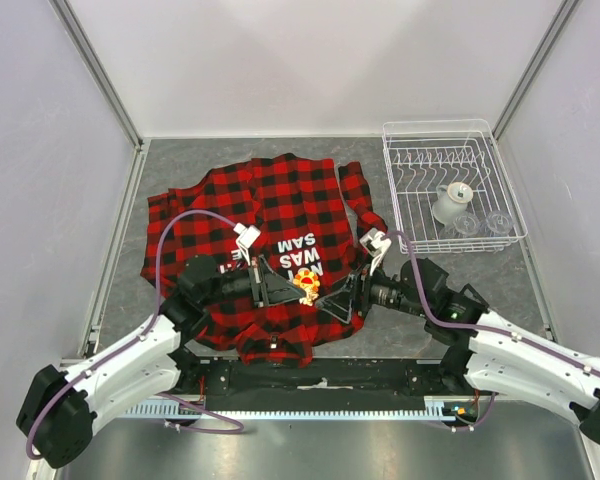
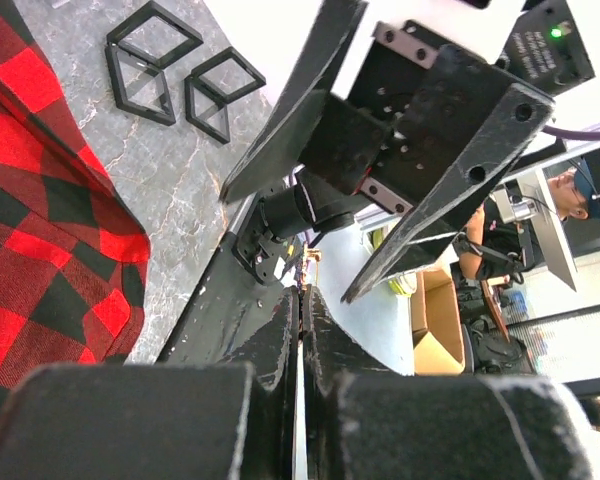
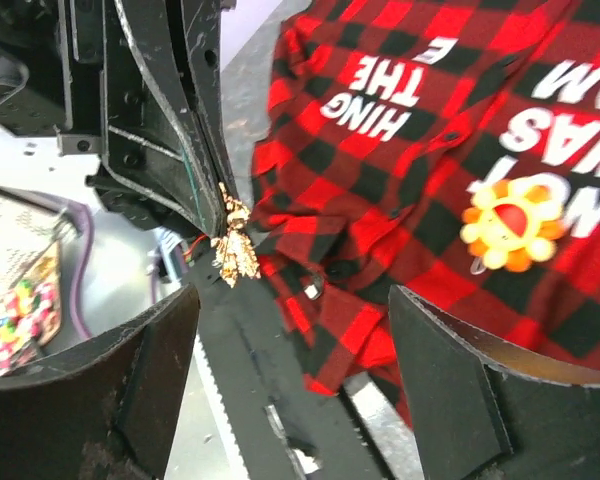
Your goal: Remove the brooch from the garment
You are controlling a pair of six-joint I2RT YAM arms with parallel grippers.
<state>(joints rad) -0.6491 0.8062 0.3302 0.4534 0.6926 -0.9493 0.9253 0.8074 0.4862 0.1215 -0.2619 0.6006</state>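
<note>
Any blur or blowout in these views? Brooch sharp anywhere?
Top external: even light, sharp; brooch small but crisp. Left wrist: near fingers blurred, bright background partly blown out. Right wrist: brooch readable, slightly soft; left background washed out.

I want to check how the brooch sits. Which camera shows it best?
The right wrist view: the brooch is large and sharp there, held in the left gripper's fingertips above the garment. In the top external view the brooch is only a small bright spot. The left wrist view shows some plaid cloth and the brooch, small, at the left fingertips.
</note>
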